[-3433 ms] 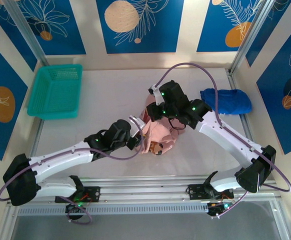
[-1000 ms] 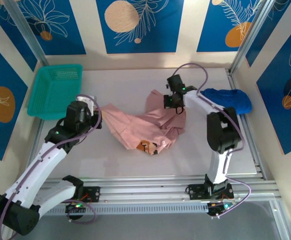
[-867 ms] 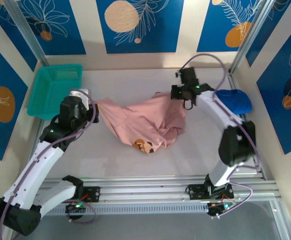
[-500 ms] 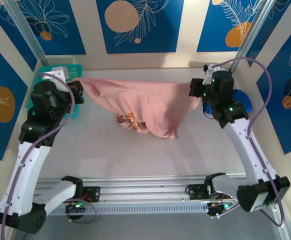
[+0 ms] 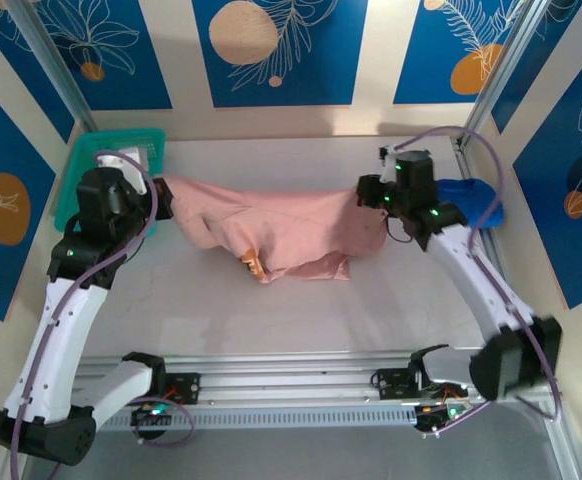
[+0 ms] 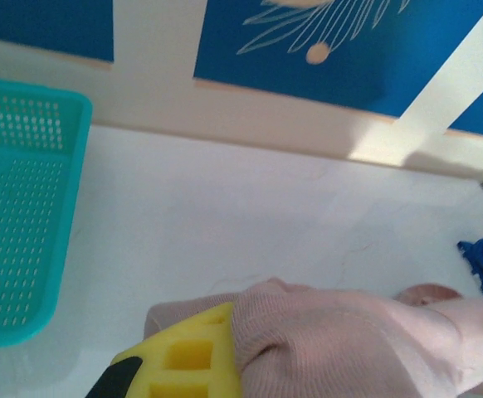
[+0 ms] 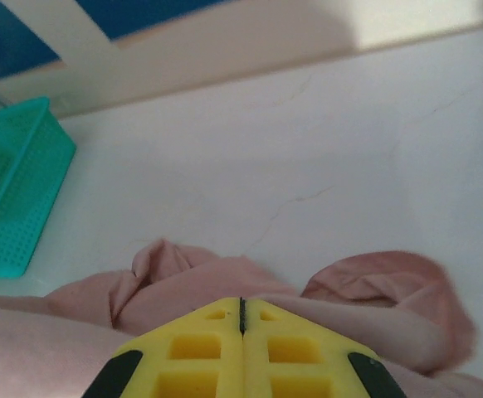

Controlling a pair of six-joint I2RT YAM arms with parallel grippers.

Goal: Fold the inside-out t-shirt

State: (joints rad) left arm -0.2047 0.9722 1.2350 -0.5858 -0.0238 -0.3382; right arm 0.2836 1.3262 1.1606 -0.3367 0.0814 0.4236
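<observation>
The inside-out t-shirt (image 5: 281,228), salmon pink, is stretched left to right across the back half of the table, and its lower folds sag onto the surface. My left gripper (image 5: 159,200) is shut on its left end, beside the teal basket. My right gripper (image 5: 368,194) is shut on its right end. In the left wrist view pink knit (image 6: 349,344) bunches over one yellow finger (image 6: 187,356) of the left gripper (image 6: 233,352). In the right wrist view the right gripper (image 7: 241,313) has its yellow jaws pressed together, with shirt cloth (image 7: 183,286) draped around the tips.
A teal basket (image 5: 71,185) stands at the back left, partly behind my left arm, and also appears as the basket (image 6: 17,224) and the basket (image 7: 13,195) in the wrist views. A royal-blue garment (image 5: 471,200) lies at the back right, just behind my right wrist. Metal rails run along the table's near edge.
My left gripper rose and both grippers pulled apart, drawing the crumpled shirt into a wide band. In the last half second they came slightly lower and nearer, and the shirt sagged onto the table.
</observation>
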